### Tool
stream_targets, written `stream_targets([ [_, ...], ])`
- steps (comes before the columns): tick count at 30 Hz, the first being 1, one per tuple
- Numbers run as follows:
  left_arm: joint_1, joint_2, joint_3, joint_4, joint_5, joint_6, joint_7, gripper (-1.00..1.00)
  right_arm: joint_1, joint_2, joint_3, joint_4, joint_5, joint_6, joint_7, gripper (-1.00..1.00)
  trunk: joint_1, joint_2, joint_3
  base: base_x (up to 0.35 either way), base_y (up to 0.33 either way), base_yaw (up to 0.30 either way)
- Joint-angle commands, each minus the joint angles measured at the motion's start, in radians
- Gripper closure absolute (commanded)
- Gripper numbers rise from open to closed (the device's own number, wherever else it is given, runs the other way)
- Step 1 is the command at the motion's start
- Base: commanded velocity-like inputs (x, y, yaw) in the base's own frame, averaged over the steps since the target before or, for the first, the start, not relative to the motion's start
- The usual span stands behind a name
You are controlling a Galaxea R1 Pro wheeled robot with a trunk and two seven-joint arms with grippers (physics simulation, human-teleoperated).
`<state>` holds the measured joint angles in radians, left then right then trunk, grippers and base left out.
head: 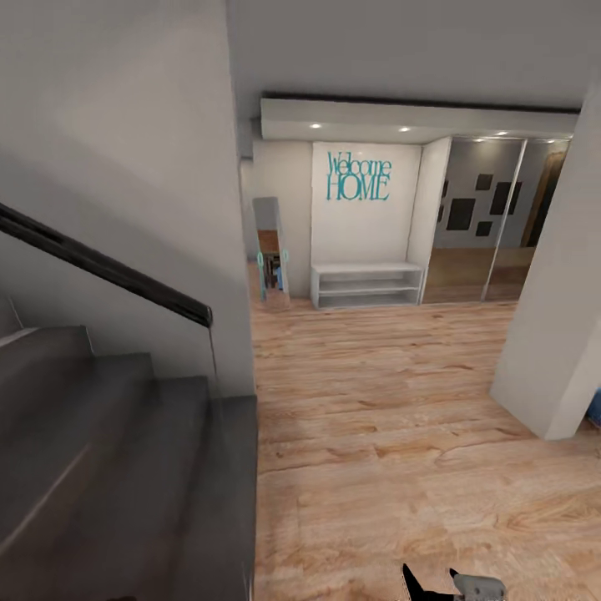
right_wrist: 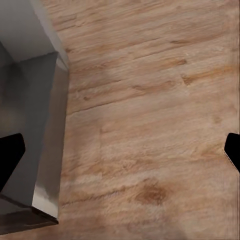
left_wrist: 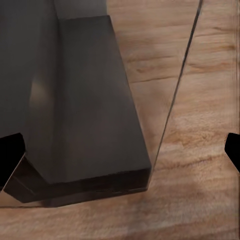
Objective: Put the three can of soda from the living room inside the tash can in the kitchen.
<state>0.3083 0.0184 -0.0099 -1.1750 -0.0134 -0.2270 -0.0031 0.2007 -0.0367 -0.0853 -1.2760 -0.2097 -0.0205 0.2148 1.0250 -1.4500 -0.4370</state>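
Light wood plank floor [head: 392,434] ran ahead of you to a white wall with teal "Welcome HOME" lettering [head: 358,176], a low white shelf bench [head: 367,285] under it and mirrored closet doors [head: 484,221] beside. Dark grey stairs [head: 108,451] with a glass balustrade [head: 215,355] and black handrail [head: 100,263] sat on your left. No soda cans or trash can were in sight, so you were in transit. Left gripper [left_wrist: 120,155] hung over the bottom stair [left_wrist: 90,105], fingertips wide apart, holding nothing. Right gripper [right_wrist: 120,155] hung over bare floor, fingers likewise spread and empty. My guess: the cans would be light, rigid, smooth-sided and easy to tip, so grab mid-body across the cylinder.
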Motion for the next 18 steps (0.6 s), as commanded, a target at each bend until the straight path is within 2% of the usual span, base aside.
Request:
stream_targets([
  [1,0.0,0.0,0.0,0.0,0.0,0.0,0.0,-1.0,-0.001,0.0,-0.002,0.0,0.0,0.002,0.0,-1.0,0.0,0.0,0.001,0.0,0.0,-0.23],
  [18,-0.002,0.0,0.0,0.0,0.0,-0.001,0.0,-1.0,-0.007,-0.013,-0.016,-0.012,0.002,0.012,0.003,-1.0,0.0,0.0,0.015,0.0,0.0,-0.23],
])
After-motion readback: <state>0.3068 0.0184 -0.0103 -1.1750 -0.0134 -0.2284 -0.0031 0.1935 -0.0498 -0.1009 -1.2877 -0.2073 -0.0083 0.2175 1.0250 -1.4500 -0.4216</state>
